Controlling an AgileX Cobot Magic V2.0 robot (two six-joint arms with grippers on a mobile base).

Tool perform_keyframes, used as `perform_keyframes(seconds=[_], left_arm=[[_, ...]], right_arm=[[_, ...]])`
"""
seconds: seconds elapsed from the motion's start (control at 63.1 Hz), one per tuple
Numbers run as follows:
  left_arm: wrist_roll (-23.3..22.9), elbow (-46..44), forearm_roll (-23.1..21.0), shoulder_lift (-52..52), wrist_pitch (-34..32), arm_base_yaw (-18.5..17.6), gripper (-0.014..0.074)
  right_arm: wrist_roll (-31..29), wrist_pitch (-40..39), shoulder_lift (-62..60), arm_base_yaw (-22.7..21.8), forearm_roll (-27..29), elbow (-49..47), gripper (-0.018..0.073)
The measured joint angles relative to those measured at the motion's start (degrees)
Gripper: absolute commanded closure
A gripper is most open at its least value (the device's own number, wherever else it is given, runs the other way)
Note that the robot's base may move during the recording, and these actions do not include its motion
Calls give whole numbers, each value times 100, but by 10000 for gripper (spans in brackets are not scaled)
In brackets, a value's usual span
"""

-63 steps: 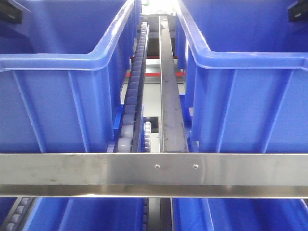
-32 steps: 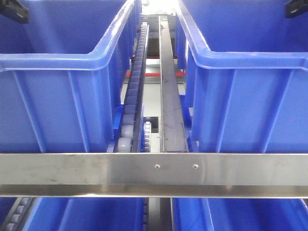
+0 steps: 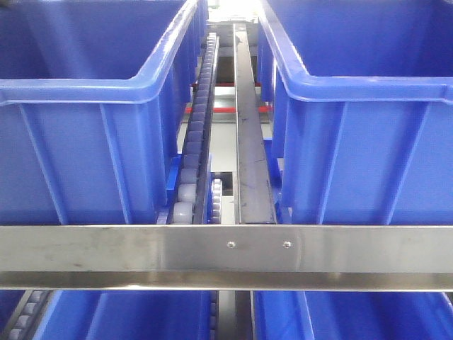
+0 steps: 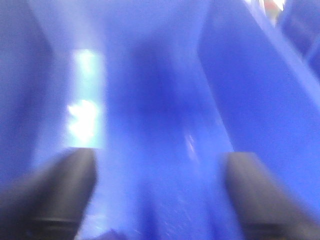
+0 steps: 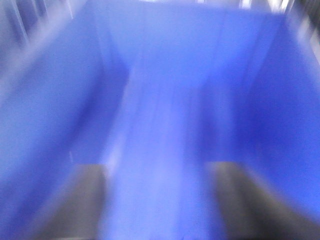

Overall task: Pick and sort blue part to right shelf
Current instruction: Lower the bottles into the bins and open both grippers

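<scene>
While both wrist views are blurring badly, the left end effector (image 4: 157, 200) is showing two dark fingers (image 4: 50, 195) spread wide over a blue plastic bin interior (image 4: 165, 100), nothing between them. The right end effector (image 5: 160, 205) is likewise gaping wide, empty, over another blue bin floor (image 5: 165, 125). In the front view, the steel-framed right shelf (image 3: 226, 255) is filling the frame: flat steel front bar, white roller rail (image 3: 195, 134), two large blue bins cut off at the edges. The blue part is not showing in any view; a pale patch (image 4: 85, 100) is too smeared to identify.
</scene>
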Motion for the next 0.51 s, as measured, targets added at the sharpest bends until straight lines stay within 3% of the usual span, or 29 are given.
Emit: perform_keyframes(seconds=[0.032, 0.063, 0.222, 0.507], left_arm=[[0, 0, 0, -93, 0, 56, 491], [0, 0, 0, -165, 0, 116, 462], [-10, 0, -51, -488, 0, 358, 465], [-10, 168, -103, -1166, 220, 669, 471]], right_arm=[[0, 0, -71, 0, 0, 0, 456], [0, 0, -156, 0, 0, 0, 515], [0, 13, -476, 0, 144, 0, 502], [0, 216, -1160, 0, 949, 123, 502]])
